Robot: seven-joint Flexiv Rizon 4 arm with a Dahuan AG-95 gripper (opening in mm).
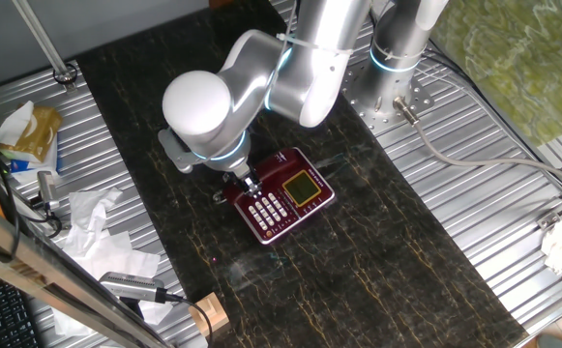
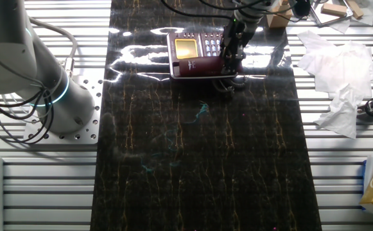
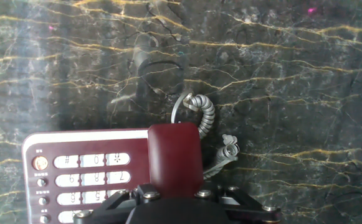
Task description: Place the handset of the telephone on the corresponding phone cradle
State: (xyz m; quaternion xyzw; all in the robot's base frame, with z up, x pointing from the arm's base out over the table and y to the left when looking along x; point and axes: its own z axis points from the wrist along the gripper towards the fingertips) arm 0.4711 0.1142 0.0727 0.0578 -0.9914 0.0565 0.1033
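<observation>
Dark marble-patterned table [image 2: 199,167] with the telephone [image 1: 290,196] lying flat, its yellow-green display [image 1: 304,186] and white keypad [image 3: 87,180] facing up. The gripper [image 3: 174,198] is closed on the handset [image 3: 176,157], clasping the dark red bar near one end; the other fixed view shows the fingers [image 2: 232,45] gripping the handset near its end. The handset lies along the phone cradle [image 2: 202,68] beside the keypad; whether it is fully seated cannot be told. The grey curly cord [image 3: 207,115] loops out past the handset's gripped end onto the table. Crumpled white tissue [image 2: 334,70] lies on the metal bench well apart
</observation>
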